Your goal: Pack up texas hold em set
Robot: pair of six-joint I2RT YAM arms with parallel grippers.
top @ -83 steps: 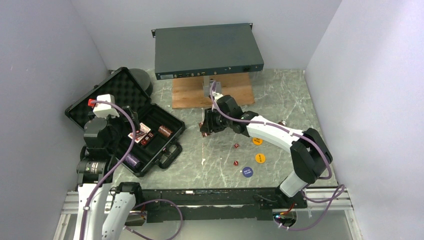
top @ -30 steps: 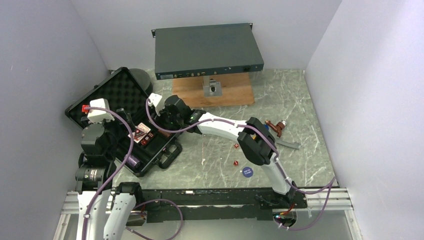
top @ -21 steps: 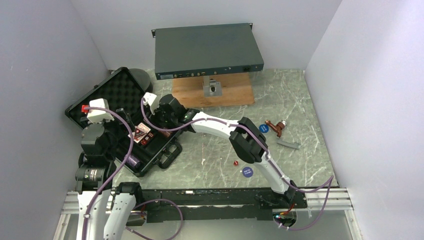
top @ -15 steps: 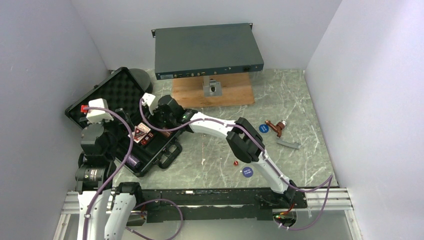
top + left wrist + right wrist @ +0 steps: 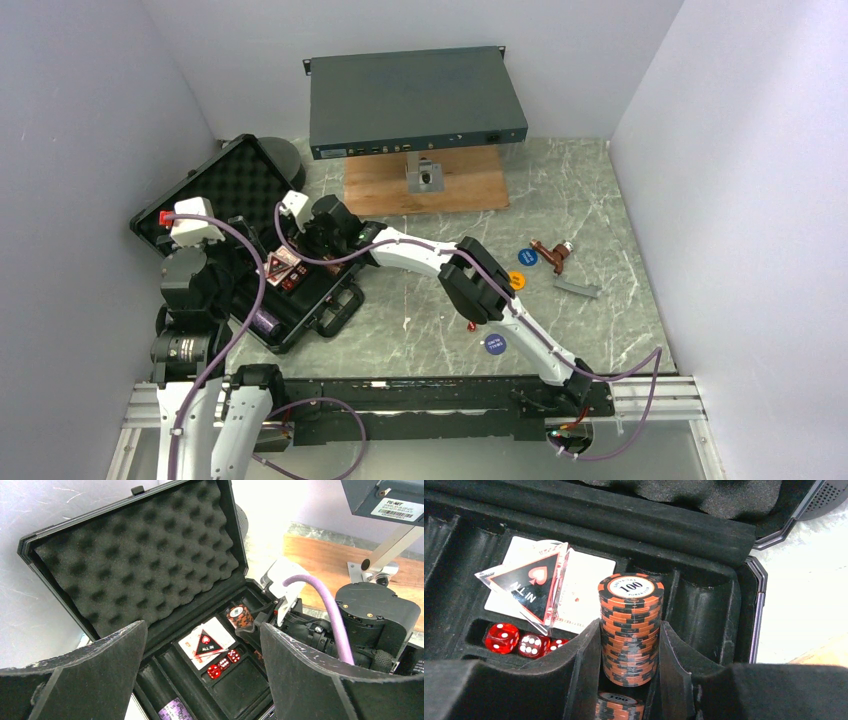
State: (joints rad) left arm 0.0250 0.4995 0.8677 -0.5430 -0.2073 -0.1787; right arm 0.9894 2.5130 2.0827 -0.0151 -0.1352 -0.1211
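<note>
Right wrist view has the right hand (image 5: 629,630) clenched on an upright stack of orange-and-black 100 chips (image 5: 630,607), held over a slot of the open poker case (image 5: 724,535) with more chips (image 5: 618,706) lying just beneath. Left of this hand sit the ALL IN marker (image 5: 531,587) and red dice (image 5: 519,641). The left hand (image 5: 200,630) hangs released, spread wide above the case.

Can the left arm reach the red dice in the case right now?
Probably yes: the left gripper hangs open above the case and the red dice lie uncovered, though the right gripper, shut on the chip stack, crowds the neighbouring slot.
</note>
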